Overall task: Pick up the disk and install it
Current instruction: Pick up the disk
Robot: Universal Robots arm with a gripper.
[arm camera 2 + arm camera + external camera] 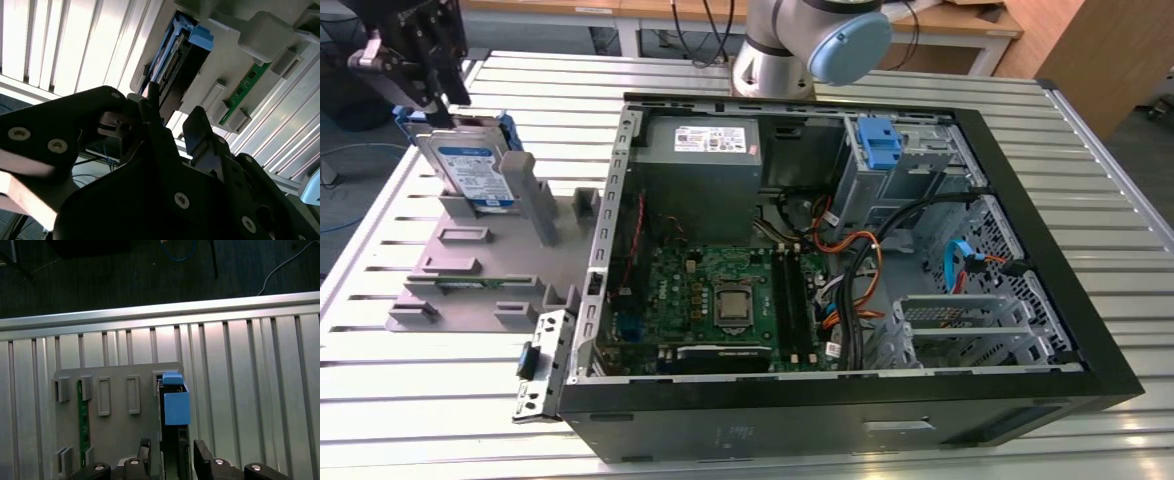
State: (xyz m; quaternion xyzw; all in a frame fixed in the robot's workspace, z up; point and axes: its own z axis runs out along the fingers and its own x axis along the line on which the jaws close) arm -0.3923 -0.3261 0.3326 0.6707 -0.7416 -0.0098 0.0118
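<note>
The disk, a silver drive with a white-and-blue label in a blue carrier, stands on edge in a slot of the grey holder at the exterior view's left. My gripper hangs just above its upper edge. In the first wrist view the fingers stand on either side of the disk, with a small gap showing, so the gripper is open. The second wrist view shows the gripper close to the disk in the holder.
A green memory stick sits in another holder slot. The open computer case lies at the exterior view's right, with a blue bracket at its drive bay, a grey power supply and loose cables. The arm's base stands behind it.
</note>
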